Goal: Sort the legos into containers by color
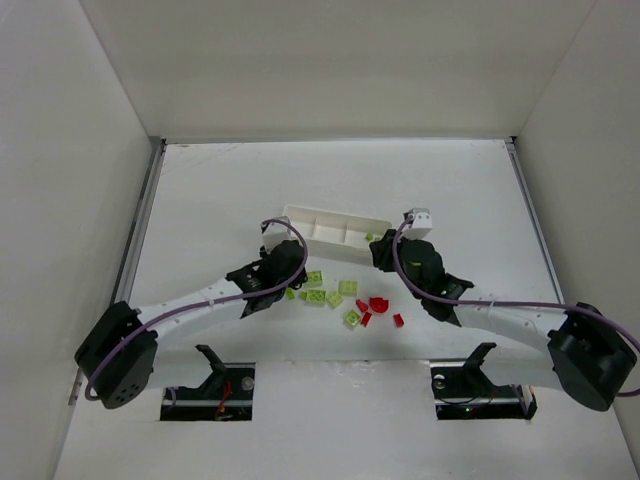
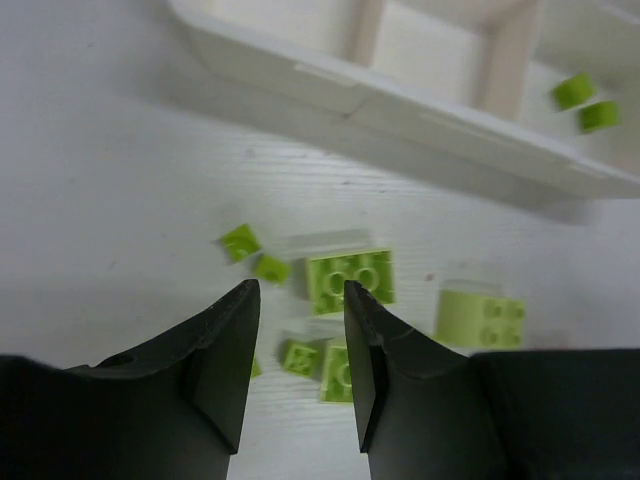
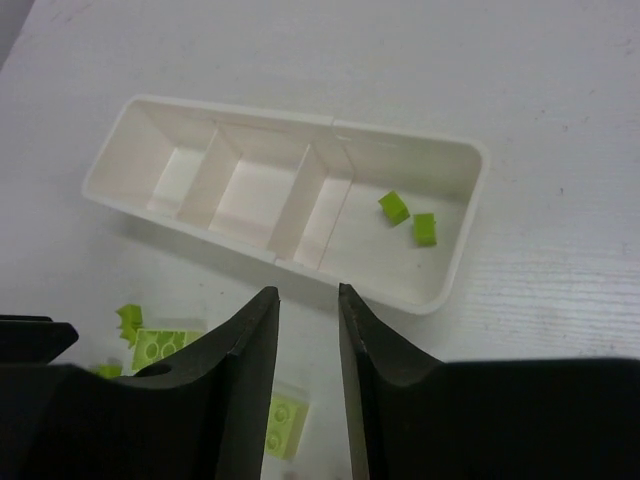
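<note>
Two green legos (image 3: 395, 207) lie in the end compartment (image 3: 400, 240) of the tray (image 3: 300, 116), just ahead of the right tool (image 3: 307, 292), which is released and empty. More green bricks (image 2: 350, 278) dot the table (image 2: 100, 200) ahead of the left tool (image 2: 300, 288), likewise released; red bricks (image 1: 377, 303) lie beside the right tool.

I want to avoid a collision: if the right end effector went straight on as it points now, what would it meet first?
Probably the near wall of the long white plastic tray, just ahead of the open right end effector. Its height is unclear, so it might pass over the rim.
</note>
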Robot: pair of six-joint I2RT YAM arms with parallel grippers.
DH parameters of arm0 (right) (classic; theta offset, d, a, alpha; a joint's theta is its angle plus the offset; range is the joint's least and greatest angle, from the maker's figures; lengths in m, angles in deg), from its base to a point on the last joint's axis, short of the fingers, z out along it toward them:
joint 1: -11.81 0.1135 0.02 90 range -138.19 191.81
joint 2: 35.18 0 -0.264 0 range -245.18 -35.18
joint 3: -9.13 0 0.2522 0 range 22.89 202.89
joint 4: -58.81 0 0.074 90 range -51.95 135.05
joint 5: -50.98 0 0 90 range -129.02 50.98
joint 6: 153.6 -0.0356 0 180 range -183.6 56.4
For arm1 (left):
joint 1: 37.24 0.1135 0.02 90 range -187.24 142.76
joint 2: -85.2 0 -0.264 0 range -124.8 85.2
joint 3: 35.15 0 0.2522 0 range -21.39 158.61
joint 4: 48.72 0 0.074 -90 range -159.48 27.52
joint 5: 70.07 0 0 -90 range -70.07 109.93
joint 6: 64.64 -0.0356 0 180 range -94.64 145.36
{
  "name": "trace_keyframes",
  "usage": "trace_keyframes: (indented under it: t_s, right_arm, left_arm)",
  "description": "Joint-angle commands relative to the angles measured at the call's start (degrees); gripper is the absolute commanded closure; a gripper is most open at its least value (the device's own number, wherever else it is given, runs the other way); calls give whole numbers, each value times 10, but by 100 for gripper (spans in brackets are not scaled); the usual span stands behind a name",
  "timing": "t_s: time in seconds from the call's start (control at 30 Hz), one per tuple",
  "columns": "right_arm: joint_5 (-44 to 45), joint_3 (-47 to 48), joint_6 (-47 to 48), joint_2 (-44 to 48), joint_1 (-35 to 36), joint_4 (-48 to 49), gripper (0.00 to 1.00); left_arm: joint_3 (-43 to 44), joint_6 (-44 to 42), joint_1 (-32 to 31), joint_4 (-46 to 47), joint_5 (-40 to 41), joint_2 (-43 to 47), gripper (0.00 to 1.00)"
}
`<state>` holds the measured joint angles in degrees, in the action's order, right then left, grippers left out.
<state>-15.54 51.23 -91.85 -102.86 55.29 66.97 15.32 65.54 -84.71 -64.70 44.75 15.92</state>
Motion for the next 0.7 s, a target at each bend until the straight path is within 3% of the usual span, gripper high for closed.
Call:
trace_keyframes:
  t_s: [0.0, 0.3, 0.67]
  right_arm:
    - [2, 20, 3, -12, 12, 11, 62]
    - [2, 32, 1, -38, 18, 10, 57]
    - [8, 32, 6, -36, 30, 13, 54]
  left_arm:
    - [-14, -19, 14, -25, 59, -15, 63]
    - [-3, -47, 32, 26, 15, -78, 59]
    - [7, -75, 29, 66, -14, -130, 67]
